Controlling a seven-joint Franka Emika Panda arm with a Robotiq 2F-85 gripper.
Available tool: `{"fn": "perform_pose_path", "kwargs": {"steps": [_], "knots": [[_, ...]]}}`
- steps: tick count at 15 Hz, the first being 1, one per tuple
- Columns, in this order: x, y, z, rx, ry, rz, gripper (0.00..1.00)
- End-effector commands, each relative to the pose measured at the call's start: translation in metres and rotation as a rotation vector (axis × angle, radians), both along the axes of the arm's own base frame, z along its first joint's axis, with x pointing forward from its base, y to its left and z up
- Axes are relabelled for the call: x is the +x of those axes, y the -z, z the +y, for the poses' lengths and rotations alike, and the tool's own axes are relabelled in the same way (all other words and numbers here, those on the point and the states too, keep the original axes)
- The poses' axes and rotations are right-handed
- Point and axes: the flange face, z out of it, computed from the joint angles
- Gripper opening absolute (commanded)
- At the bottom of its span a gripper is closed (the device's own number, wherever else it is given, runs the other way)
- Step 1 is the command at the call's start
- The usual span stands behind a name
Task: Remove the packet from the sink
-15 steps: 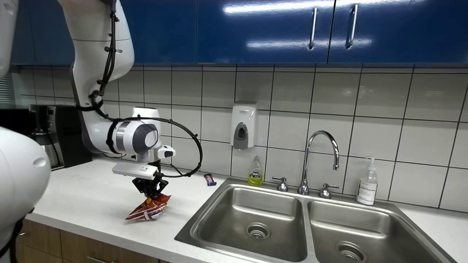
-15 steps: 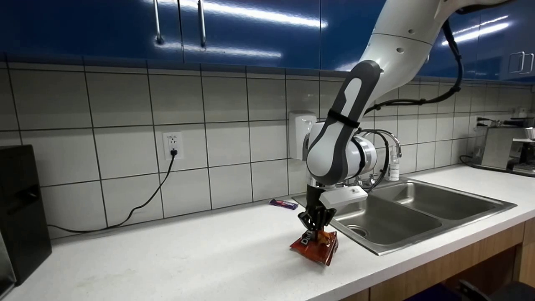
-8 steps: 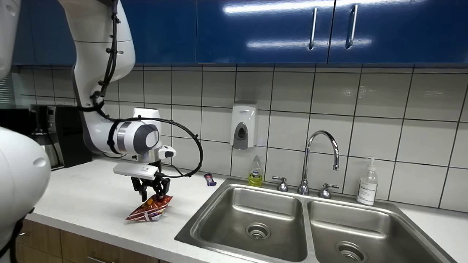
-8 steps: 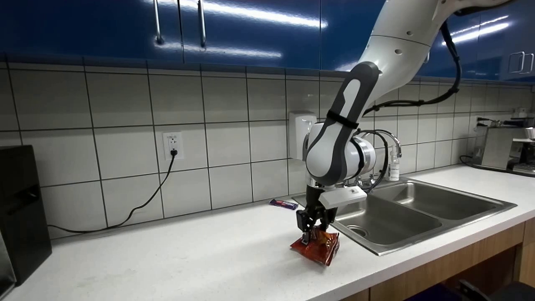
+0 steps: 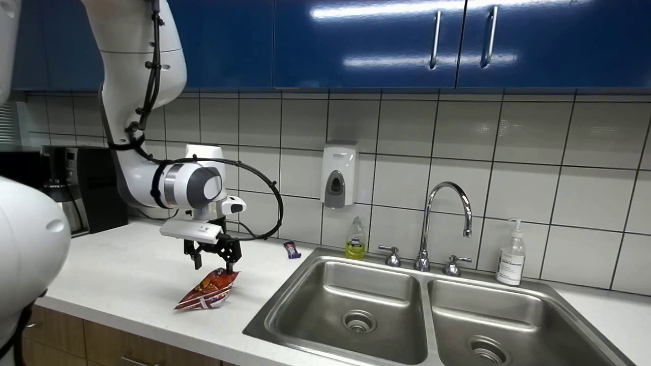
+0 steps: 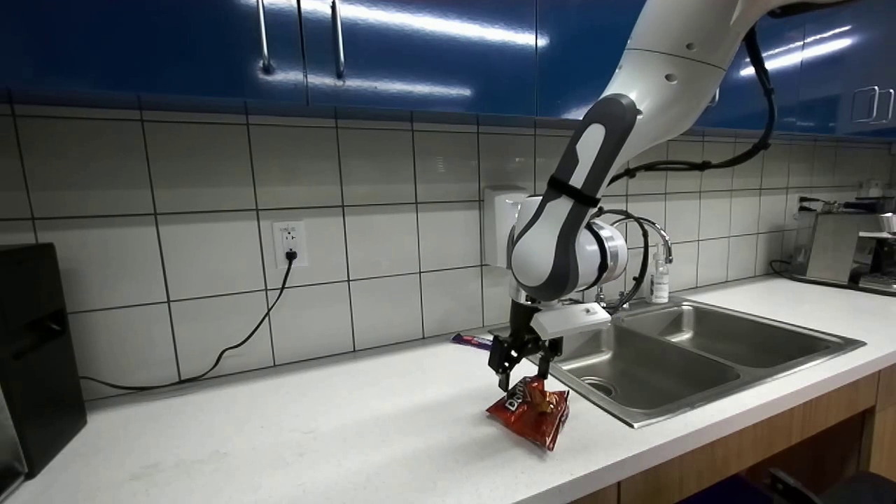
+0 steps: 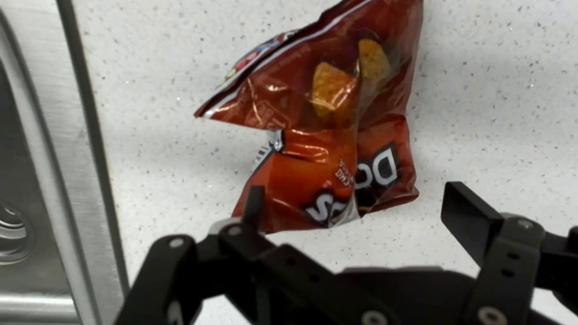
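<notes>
I have the hand (image 5: 213, 266) spread wide above the crumpled red Doritos packet (image 5: 207, 292), which lies on the white countertop (image 5: 122, 269); whether the two touch I cannot tell. In an exterior view the double-basin steel sink (image 5: 428, 317) sits at the packet's 3 o'clock, the purple-wrapped bar (image 5: 292, 250) at its 2 o'clock.

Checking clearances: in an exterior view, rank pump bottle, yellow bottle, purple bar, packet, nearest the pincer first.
1. Packet, below the pincer
2. Purple bar, left of sink
3. Yellow bottle, left of faucet
4. Pump bottle, right of faucet
</notes>
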Motion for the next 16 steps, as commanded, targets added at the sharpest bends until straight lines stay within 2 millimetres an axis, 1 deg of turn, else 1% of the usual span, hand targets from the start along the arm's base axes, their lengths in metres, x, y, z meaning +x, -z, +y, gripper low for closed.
{"fn": "perform_pose_path", "kwargs": {"steps": [1, 7, 12, 16], "knots": [[-0.003, -0.022, -0.006, -0.002, 0.021, -0.022, 1.0], [-0.007, -0.048, -0.016, 0.012, 0.066, -0.048, 1.0], [-0.026, -0.066, -0.027, 0.012, 0.127, 0.003, 1.0], [-0.039, -0.076, -0.034, -0.001, 0.169, 0.049, 1.0]]}}
